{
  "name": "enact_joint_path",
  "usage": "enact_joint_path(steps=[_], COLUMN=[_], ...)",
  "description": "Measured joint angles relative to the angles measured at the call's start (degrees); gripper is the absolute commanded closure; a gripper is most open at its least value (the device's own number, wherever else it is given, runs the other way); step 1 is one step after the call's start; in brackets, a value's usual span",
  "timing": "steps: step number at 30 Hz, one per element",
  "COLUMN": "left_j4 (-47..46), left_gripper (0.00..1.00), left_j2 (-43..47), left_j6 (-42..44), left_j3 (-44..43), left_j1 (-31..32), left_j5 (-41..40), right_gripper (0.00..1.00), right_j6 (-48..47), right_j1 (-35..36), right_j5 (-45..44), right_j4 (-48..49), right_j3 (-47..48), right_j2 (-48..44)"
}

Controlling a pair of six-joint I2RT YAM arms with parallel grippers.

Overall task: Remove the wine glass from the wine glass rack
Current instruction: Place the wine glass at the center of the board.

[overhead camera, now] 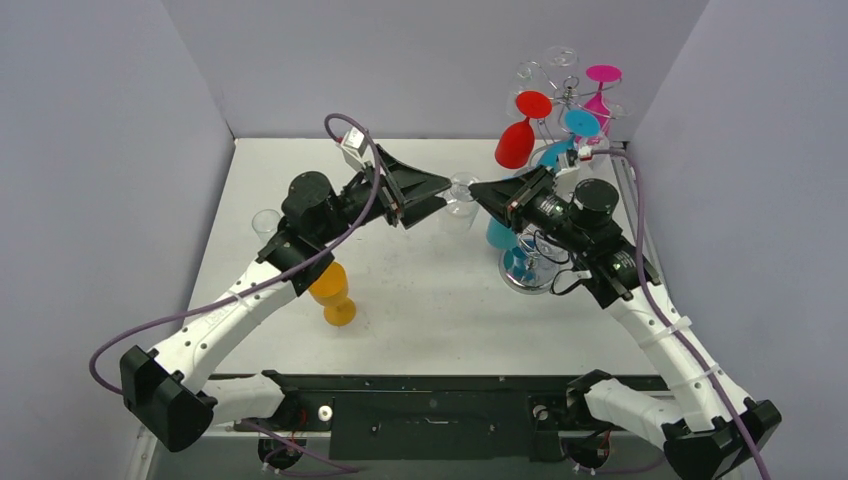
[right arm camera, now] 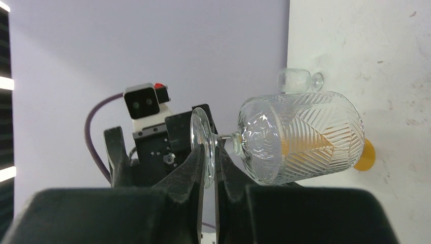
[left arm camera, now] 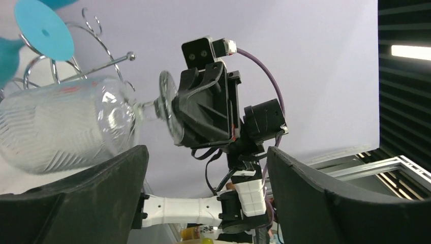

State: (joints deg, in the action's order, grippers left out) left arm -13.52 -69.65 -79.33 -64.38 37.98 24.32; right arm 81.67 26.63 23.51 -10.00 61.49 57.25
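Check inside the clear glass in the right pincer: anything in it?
Nothing shows inside the clear glass; the orange tint through its wall is the orange glass behind it. The right pincer covers part of its foot.

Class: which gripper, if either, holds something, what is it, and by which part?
The right gripper is shut on the clear wine glass, pinching the edge of its round foot. The left gripper stands open, gripping nothing.

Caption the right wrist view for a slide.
Right gripper pinches the clear wine glass by its foot, bowl sideways.
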Motion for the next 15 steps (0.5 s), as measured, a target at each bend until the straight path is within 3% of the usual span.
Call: enact_joint_path(steps=[8, 15], left_j4=[4.5, 1.9], left_gripper=[0.08, 0.07], left_j2=[4.4, 3.5], left_j6=[4.5, 4.7], left_j3=[-2.3, -1.9], left_j1=[-6.8, -15.2], left_j5=[2.3, 8.4], right_gripper=[1.0, 1.0], right_j6=[5.4, 10.5], right_j1=[-2.1, -2.2], right_j5=[-0.8, -1.3], right_j4=[5.0, 8.5], right_j3=[9.1, 13.3], right_j2=[7.6, 10.9])
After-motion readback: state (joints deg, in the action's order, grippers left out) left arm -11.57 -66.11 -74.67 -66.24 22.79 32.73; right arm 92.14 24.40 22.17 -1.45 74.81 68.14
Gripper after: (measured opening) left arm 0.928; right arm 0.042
